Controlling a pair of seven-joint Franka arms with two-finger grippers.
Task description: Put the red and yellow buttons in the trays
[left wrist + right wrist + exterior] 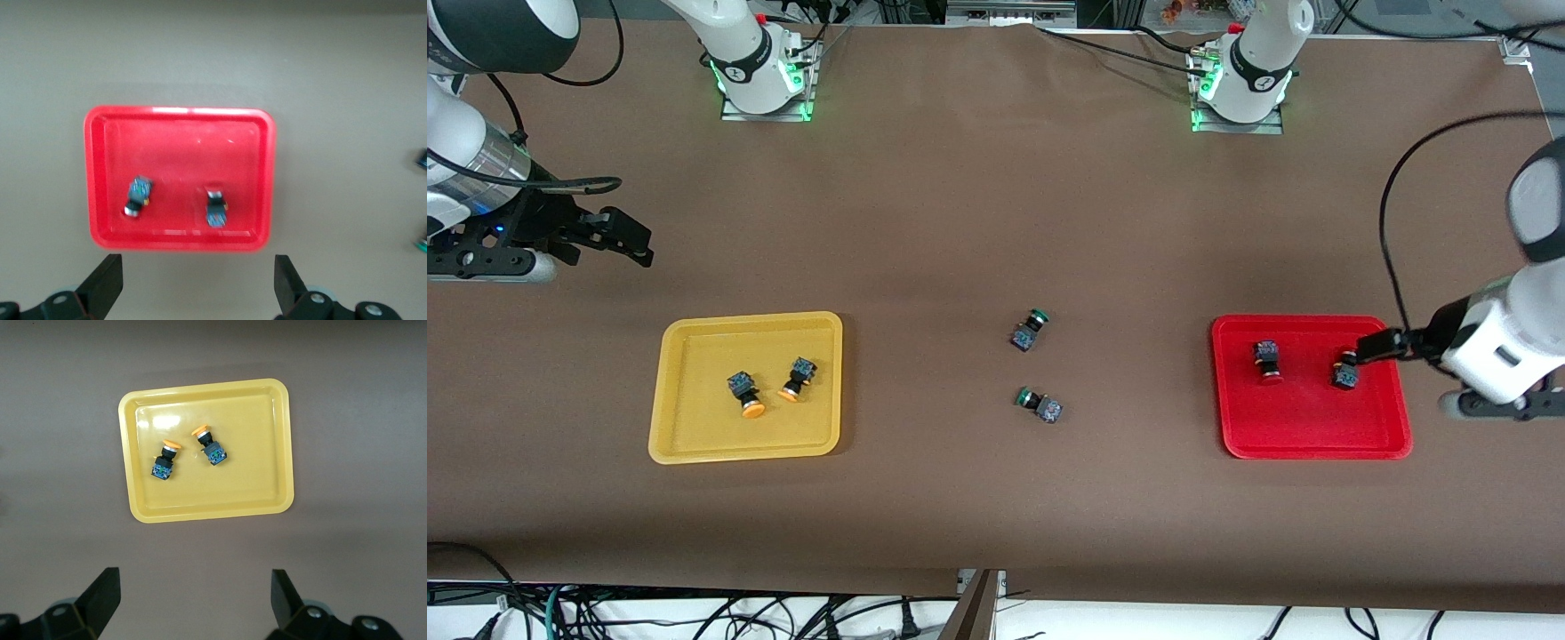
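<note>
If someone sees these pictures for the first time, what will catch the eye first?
Two bright trays stand out on the brown table: the yellow tray toward the right arm's end holds two yellow-capped buttons, the red tray toward the left arm's end holds two red-capped buttons. Between the trays, two green-capped buttons lie on the bare table.

Two yellow-capped buttons (769,388) on their sides in the yellow tray (694,444); two red-capped buttons (1266,360) in the red tray (1307,443).
</note>
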